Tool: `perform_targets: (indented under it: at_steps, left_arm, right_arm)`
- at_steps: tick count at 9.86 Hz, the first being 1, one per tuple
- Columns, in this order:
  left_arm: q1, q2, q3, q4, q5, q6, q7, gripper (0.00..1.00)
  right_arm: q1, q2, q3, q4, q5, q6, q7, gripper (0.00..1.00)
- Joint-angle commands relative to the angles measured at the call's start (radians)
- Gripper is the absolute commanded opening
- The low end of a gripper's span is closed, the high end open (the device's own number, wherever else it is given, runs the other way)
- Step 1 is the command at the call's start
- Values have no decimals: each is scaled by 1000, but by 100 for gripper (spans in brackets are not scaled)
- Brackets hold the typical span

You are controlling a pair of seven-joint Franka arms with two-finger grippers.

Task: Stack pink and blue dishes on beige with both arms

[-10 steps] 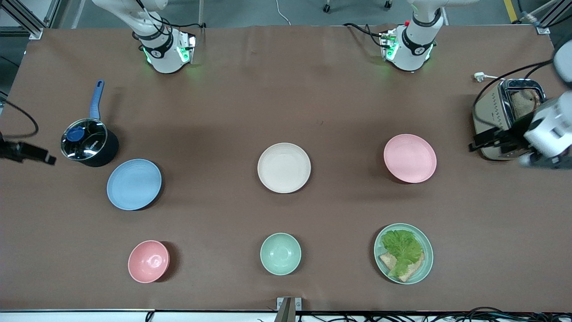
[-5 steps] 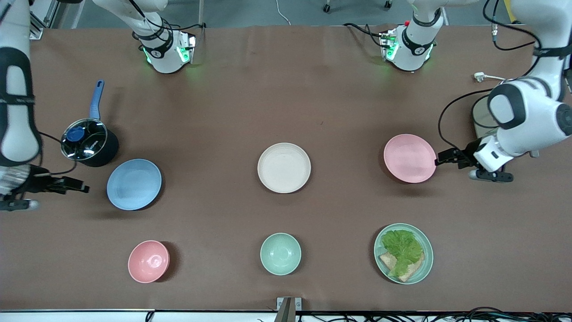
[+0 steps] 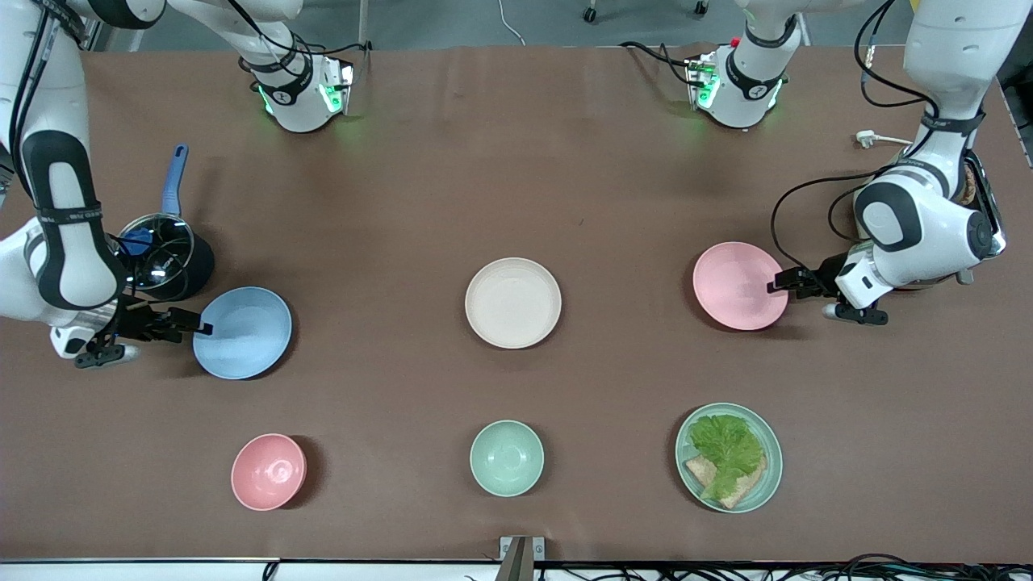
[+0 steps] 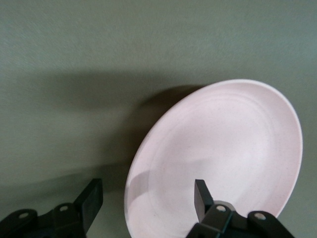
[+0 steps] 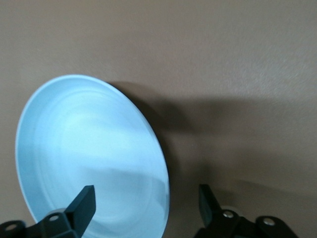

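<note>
- two rims straddled: right gripper [image 3: 202,328] at the blue plate [image 3: 246,332], left gripper [image 3: 781,284] at the pink plate [image 3: 738,286], jaws apart.
- i'd fear thin rims slipping free before the beige plate [image 3: 513,303] mid-desk [image 3: 516,177].

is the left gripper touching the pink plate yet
Cannot tell. In the left wrist view the left gripper is open astride the pink plate rim, one finger over the plate, but no contact or gap shows plainly.

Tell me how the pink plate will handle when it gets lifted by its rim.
The pink plate looks rigid, so it should probably keep its shape. The left gripper, open, straddles only one edge, so the plate may well tilt. Its matte rim looks thin and shallow, so the hold could slip.
</note>
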Motion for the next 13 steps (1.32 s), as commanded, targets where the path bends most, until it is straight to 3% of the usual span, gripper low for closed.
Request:
perform_targets:
  at_steps: [1,2,3,4,5,7,8,11,13]
  left_arm:
    - [-3,43,-2,-6,-35,20,31,38]
    - [-3,44,0,-6,-35,20,36,18]
    - [-3,37,0,-4,-35,19,37,5]
    - [-1,31,0,-4,-35,17,37,1]
    - [1,3,0,-4,-35,8,36,1]
    - [-1,-76,-43,-6,-32,-35,8,1]
    - [11,-104,-113,-4,-32,-38,-22,1]
    - [50,-98,-386,14,-33,35,-242,0]
    - [44,-25,-582,17,-33,237,-471,0]
  right_arm:
    - [-2,2,-3,-18,29,7,-27,73]
    - [-11,2,-2,-34,29,7,-27,67]
    - [-11,2,-2,-37,31,1,-27,53]
    - [-14,2,-2,-35,32,0,-23,17]
    - [-18,5,-3,-35,46,1,-24,1]
    - [-14,3,-5,-26,51,-5,-21,1]
    - [-14,-1,-6,-14,51,-6,-9,1]
    - [3,-17,-103,160,-21,-220,45,1]
    - [9,-36,-105,294,-147,-356,230,1]
